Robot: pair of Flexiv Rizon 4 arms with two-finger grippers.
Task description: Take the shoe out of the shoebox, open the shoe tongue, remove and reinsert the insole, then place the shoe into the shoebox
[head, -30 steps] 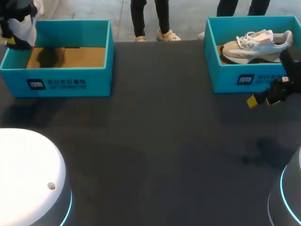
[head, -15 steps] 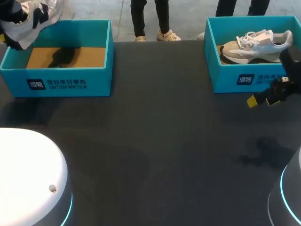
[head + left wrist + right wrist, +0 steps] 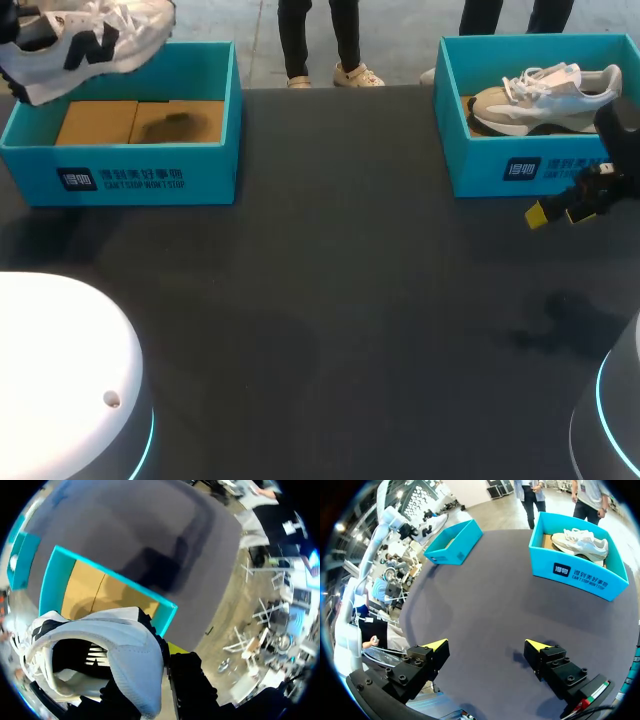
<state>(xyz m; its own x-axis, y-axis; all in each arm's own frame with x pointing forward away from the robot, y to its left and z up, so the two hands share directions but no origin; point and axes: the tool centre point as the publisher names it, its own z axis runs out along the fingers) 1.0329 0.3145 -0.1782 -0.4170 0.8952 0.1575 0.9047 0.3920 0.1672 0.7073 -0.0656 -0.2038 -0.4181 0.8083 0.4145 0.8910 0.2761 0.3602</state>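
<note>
The white sneaker with black markings point(image 3: 90, 40), partly cut off, hangs over the teal cardboard shoebox point(image 3: 150, 165), its heel pinched in the left gripper point(image 3: 165, 655), whose tips are mostly hidden, while the right gripper point(image 3: 486, 645) is spread wide, holding nothing.

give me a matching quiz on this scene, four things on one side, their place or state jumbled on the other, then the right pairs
Things
1. black-marked white shoe
2. beige and white shoe
3. left shoebox
4. right hand

Place or state
a. open, holding nothing
b. no shoe inside, cardboard floor showing
c. lying in the right shoebox
d. held up in the air above a box's far corner

Pairs: 1-d, 2-c, 3-b, 4-a
</note>
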